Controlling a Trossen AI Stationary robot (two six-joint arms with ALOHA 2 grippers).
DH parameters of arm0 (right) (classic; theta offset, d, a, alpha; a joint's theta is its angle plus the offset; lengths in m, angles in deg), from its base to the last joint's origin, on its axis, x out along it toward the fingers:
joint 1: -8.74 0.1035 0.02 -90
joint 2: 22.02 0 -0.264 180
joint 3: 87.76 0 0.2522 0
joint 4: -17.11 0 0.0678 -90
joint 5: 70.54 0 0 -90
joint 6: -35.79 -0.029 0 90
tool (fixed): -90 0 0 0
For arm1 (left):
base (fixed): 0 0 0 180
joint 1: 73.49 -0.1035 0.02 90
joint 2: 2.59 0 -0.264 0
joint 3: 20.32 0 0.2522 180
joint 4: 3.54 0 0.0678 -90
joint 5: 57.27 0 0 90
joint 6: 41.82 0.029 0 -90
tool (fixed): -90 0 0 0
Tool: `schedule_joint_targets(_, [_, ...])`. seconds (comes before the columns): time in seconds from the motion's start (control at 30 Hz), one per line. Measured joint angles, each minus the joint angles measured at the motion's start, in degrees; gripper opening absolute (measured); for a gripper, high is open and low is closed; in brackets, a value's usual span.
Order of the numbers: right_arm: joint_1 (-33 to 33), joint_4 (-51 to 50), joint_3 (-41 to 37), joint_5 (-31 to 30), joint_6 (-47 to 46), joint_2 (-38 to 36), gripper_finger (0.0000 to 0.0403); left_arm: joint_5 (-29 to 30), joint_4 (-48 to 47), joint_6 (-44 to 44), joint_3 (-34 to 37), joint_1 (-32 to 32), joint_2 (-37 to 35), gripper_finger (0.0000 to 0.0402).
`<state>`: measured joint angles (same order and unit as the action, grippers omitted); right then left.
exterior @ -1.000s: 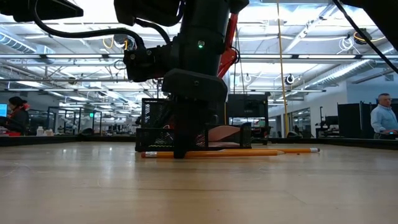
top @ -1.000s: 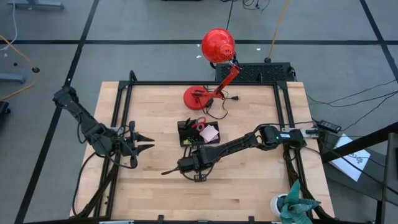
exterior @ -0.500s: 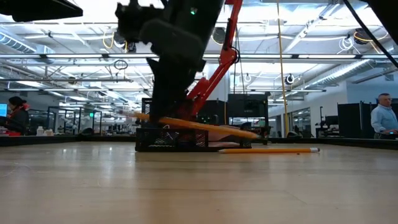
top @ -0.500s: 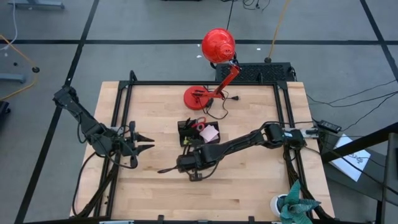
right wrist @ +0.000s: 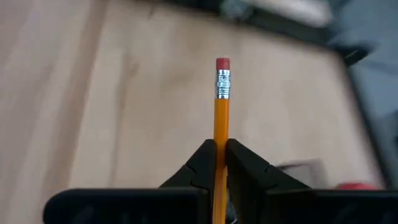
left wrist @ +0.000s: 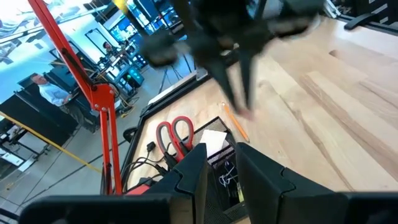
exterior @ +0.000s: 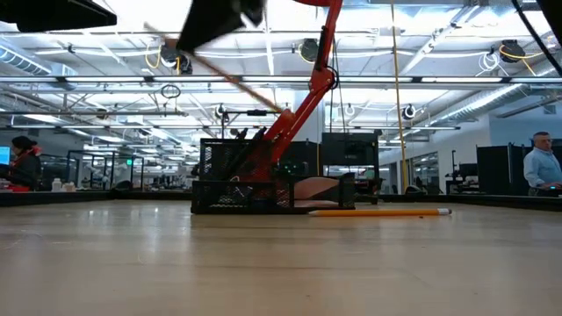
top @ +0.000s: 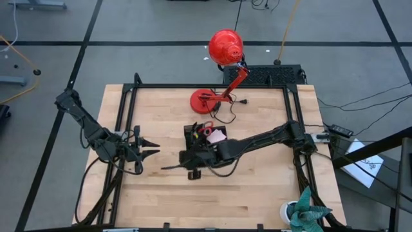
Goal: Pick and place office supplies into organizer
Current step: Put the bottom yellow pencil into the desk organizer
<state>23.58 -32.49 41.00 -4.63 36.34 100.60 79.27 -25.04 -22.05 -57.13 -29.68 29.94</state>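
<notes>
Now the right gripper (right wrist: pixel 219 163) is clamped on 1 orange pencil (right wrist: pixel 221 112), its 2 fingers (right wrist: pixel 202 165) pressed against the shaft and the eraser end sticking out ahead of them. From above, this gripper (top: pixel 191 162) hangs over the table (top: pixel 257 193) just beside the organizer (top: pixel 193 136), on the side away from the red lamp (top: pixel 225 46). At table height the held pencil (exterior: pixel 215 70) slants well above the wood, higher than the organizer's mesh walls (exterior: pixel 228 175). A second pencil (exterior: pixel 379 211) lies flat on the table next to the tray. Red-handled scissors (left wrist: pixel 174 134) and a pink sticky-note pad (top: pixel 216 136) sit inside the organizer. Off to the side, well apart from the tray, the left gripper (top: pixel 147 147) waits with its fingers spread.
</notes>
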Motion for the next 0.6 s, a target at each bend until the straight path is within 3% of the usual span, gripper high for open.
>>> schedule_joint_targets(0.17, [-0.86,5.6,-0.85,-6.97,3.19,-5.24,0.0025,0.0,-0.37,-0.44,0.0,-0.01,0.03,0.0093])
schedule_joint_targets(0.27, [-1.36,12.92,-3.3,-7.5,4.35,-8.5,0.0025,0.0,-0.42,-0.46,0.0,-0.02,0.0,0.0093])
schedule_joint_targets(0.47, [-2.1,41.35,-19.12,-7.41,9.28,-14.26,0.0025,-0.02,-0.72,-0.7,0.0,-0.01,0.04,0.0093])
schedule_joint_targets(0.6, [-3.51,70.11,-33.92,-7.67,10.93,-16.47,0.0025,-0.03,-0.79,-0.93,0.0,0.0,0.02,0.0093])
